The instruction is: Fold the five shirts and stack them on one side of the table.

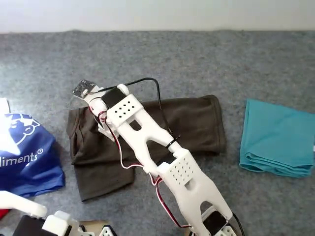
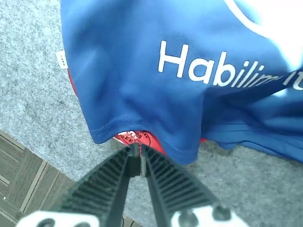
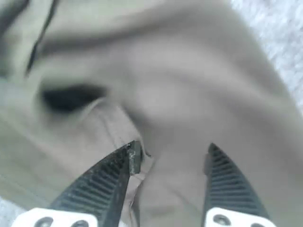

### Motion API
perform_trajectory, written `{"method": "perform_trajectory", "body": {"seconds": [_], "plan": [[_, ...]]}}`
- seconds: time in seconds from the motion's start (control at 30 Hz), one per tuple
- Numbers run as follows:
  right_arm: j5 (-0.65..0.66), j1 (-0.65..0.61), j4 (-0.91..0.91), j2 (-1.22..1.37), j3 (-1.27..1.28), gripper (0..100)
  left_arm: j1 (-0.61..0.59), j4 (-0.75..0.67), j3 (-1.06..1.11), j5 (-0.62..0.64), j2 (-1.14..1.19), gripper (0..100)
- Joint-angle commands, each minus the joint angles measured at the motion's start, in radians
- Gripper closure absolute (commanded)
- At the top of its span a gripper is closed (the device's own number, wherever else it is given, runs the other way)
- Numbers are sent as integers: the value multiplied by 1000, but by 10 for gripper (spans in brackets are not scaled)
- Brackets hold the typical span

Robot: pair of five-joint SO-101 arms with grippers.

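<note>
**A:** So, nearest us first: what is the left gripper (image 2: 137, 153) doing?

**B:** Its jaws are pressed together with nothing between them. It hangs just over the hem of the blue shirt (image 2: 142, 71). A red shirt (image 2: 137, 137) peeks out under that hem. The mat's near edge is close, with floor (image 2: 19, 179) past it.

**A:** And the right gripper (image 3: 173, 151)?

**B:** Jaws spread, low over creased cloth at the collar end of the brown shirt (image 1: 187, 123). I can't tell whether it touches. That shirt lies mid-table, collar toward the blue one, with a narrow gap between them.

**A:** Where is there room?

**B:** A strip of bare mat (image 1: 197, 59) separates brown from the folded teal shirt (image 1: 275, 137), which sits at the right-hand edge. Beyond all of them the mat is open up to the wall (image 1: 157, 14).
</note>
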Motion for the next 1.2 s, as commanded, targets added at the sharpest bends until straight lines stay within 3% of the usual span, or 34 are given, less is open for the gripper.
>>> {"method": "perform_trajectory", "body": {"seconds": [0.0,0.1,0.37,0.63,0.73,0.97,1.17], "plan": [[61,-8,101,-88,-35,895,6,-25,-2,-2,-11,985],[117,-31,117,-122,-12,996,6,-26,-2,-2,-11,985],[138,-39,68,-143,-6,984,6,-26,-2,-2,-11,985],[49,68,116,-165,-103,727,5,-26,-4,-2,-11,985],[52,99,119,-191,-104,768,6,-26,-5,-2,-11,985],[118,41,116,-242,121,978,5,-21,-19,-2,-12,985],[123,4,67,-177,245,984,8,-23,-24,0,-12,985]]}}
